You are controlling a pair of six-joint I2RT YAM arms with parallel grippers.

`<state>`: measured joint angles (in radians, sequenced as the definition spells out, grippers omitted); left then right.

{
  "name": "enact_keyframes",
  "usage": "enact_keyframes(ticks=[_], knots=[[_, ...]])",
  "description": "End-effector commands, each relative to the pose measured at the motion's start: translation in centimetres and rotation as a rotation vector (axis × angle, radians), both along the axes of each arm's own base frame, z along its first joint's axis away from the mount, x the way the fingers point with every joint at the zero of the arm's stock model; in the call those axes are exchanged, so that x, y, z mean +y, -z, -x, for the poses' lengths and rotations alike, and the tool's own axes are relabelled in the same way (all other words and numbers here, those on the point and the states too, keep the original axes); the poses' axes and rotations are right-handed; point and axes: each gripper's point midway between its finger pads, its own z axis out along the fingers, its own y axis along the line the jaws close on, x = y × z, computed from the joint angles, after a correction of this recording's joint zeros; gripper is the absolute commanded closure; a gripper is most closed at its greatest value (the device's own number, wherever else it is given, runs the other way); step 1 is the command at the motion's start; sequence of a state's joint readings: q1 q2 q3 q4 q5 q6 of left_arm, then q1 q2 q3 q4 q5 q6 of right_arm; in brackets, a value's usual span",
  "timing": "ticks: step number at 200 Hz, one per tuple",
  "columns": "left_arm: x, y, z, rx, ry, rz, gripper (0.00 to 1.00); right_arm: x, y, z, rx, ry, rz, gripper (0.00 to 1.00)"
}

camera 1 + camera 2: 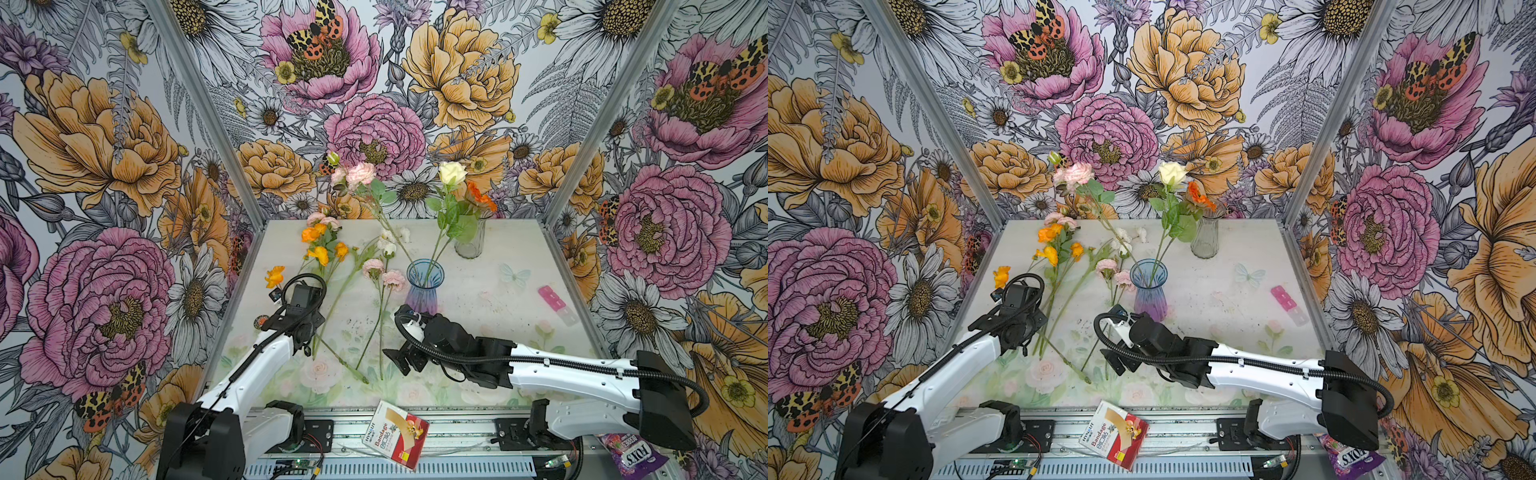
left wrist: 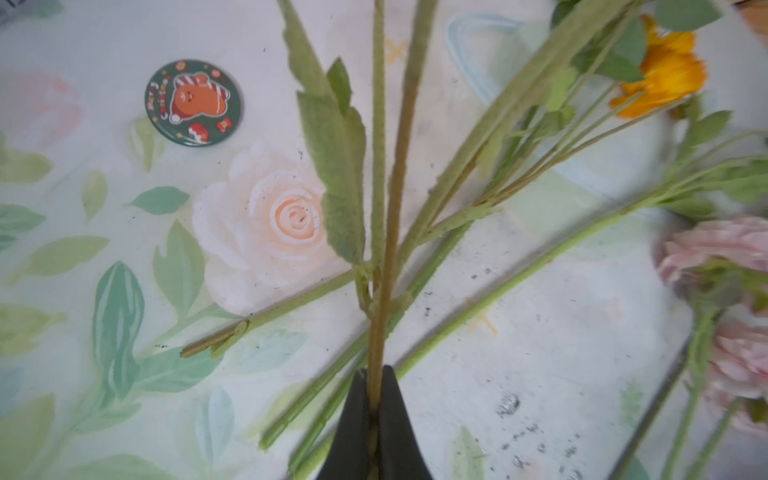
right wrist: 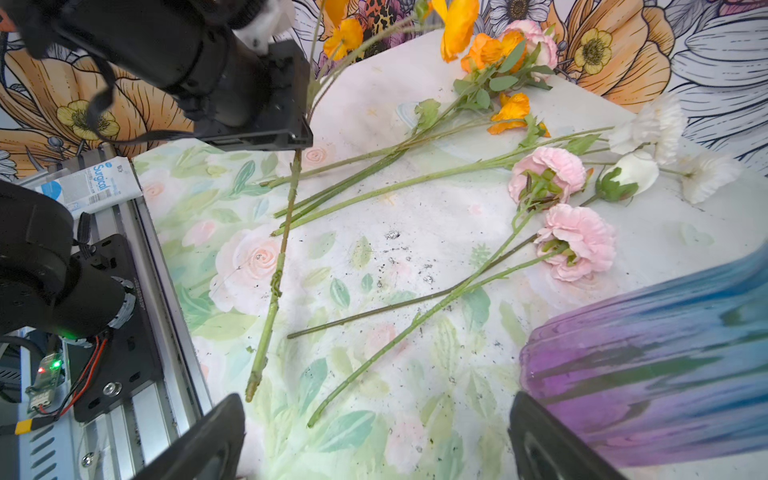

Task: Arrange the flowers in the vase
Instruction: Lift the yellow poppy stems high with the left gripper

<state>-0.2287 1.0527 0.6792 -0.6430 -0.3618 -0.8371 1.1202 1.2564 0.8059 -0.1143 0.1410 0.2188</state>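
Box (image 1: 395, 432) reads "Bandage"; left claw (image 2: 374, 399) grips a stem (image 2: 399, 166), right claw (image 3: 374, 415) stands wide.

Glossy ribbed glass vase (image 1: 423, 291), fuzzy matt flower stem (image 2: 399, 166), shiny badge (image 2: 193, 102)

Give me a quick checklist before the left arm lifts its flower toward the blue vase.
1. Left claw grip: ok, shut on the held stem.
2. Held stem free to lift: not ok, it lies across loose stems and may drag them.
3. Blue vase upright: ok.
4. Room in its mouth: ok, only the cream rose and the pink carnation stand in it.
5. Right claw out of the way: cannot tell. It is open and well above the table near the vase, and contact is unclear.
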Motion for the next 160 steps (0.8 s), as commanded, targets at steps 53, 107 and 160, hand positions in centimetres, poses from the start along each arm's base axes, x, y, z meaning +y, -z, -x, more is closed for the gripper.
enact_keyframes(ticks=[53, 107, 160], knots=[[-3.0, -24.8, -1.9, -0.595, 0.138, -0.199, 1.0, -6.4, -4.9, -4.1, -0.048, 0.229, -0.188, 0.01], [-7.9, -39.1, -3.8, -0.98, 0.277, -0.136, 1.0, -12.5, -6.4, -3.6, -0.082, 0.361, -0.26, 0.0], [-17.4, -43.0, -6.6, -1.225, 0.471, -0.065, 1.0, -13.8, -7.2, -1.8, -0.061, 0.306, -0.301, 0.01]])
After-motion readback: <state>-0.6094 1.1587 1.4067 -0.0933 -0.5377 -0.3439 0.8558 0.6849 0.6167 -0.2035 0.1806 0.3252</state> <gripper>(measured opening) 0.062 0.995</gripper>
